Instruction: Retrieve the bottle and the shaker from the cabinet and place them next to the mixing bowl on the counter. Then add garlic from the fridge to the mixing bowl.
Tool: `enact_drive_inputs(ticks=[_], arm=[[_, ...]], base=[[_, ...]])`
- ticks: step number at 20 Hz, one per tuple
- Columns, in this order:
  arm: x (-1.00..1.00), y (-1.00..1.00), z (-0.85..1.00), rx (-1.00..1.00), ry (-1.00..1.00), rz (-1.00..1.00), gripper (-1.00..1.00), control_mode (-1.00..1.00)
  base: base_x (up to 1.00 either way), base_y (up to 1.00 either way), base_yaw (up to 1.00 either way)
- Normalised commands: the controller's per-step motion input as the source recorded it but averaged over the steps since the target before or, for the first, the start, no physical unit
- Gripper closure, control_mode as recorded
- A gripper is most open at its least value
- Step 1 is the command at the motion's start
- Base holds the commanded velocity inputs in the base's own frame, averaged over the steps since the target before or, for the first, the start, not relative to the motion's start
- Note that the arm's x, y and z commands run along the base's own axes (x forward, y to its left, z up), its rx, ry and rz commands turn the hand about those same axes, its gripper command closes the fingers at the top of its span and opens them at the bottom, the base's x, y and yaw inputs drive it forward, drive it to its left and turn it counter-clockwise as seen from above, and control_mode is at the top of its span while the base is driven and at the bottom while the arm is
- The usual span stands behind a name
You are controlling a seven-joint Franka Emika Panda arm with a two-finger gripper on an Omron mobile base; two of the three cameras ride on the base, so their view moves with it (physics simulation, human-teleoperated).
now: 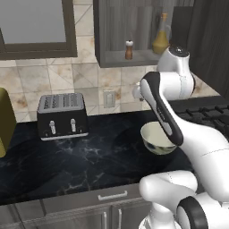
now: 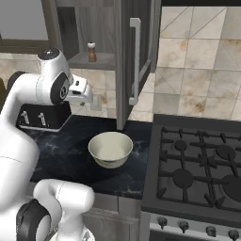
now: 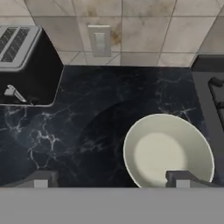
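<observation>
arm — raised, elbow bent, hand angled forward and down | gripper (image 3: 111, 178) — jaws wide apart, holding nothing

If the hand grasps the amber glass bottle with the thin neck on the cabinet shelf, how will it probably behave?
The amber glass bottle with the bulbous base probably stands steadily, since its base is wide. Its thin neck looks easier to close on but may let it swing. Being glass, it is likely smooth and breakable, and the small brown wooden shaker stands some way off on the same shelf.

Both base cameras look down from behind at the counter (image 1: 67, 156) and bowl (image 2: 110, 148); the hand camera hovers close above them.
</observation>
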Motion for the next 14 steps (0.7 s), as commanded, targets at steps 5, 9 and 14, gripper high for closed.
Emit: enact_drive_inputs(ticks=[5, 9, 14], arm=[[-0.01, -0.01, 0.64, 0.02, -0.26, -0.09, -1.0, -1.0], [0.03, -0.2, 0.87, 0.15, -0.05, 0.0, -1.0, -1.0], [-0.05, -0.26, 0.79, 0.16, -0.17, -0.01, -1.0, -1.0]], base=[[0.0, 0.0, 0.0], [0.0, 0.0, 0.0], [0.0, 0.0, 0.0]])
